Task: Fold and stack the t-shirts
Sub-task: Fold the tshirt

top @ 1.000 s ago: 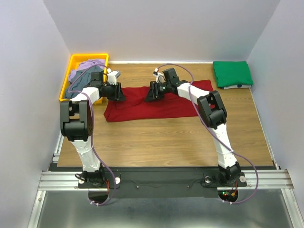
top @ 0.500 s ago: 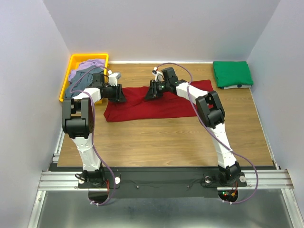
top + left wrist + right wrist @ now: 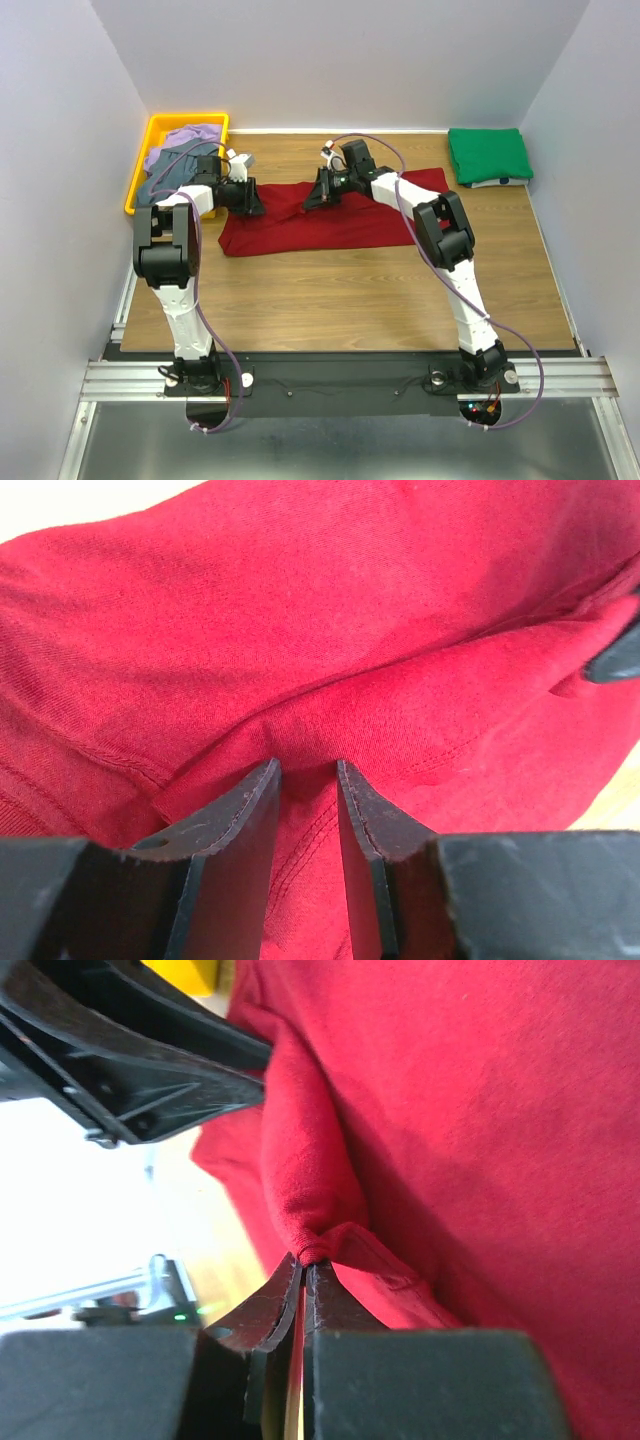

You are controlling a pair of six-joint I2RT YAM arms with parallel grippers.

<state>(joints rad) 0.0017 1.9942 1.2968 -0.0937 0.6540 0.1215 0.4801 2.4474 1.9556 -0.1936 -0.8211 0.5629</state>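
A dark red t-shirt (image 3: 340, 225) lies spread across the middle of the table. My left gripper (image 3: 256, 204) is at its left back edge, and in the left wrist view its jaws (image 3: 308, 770) stand a little apart with the red cloth (image 3: 400, 700) lying beneath them. My right gripper (image 3: 312, 199) is a little in from the shirt's back edge near the middle, shut on a small pinch of the red cloth (image 3: 316, 1248). A folded bright green t-shirt (image 3: 488, 152) lies at the back right. Lavender (image 3: 186, 137) and grey-blue (image 3: 156, 186) t-shirts are heaped in the tray.
The yellow tray (image 3: 158, 125) stands at the back left corner, just behind the left arm. A white object (image 3: 500, 183) peeks out under the green t-shirt. White walls close in the table on three sides. The left gripper's black body (image 3: 130, 1060) fills the right wrist view's upper left.
My right gripper has closed onto a raised fold of the red shirt. The left gripper has stayed where it was at the red shirt; the left arm's elbow shifted slightly.
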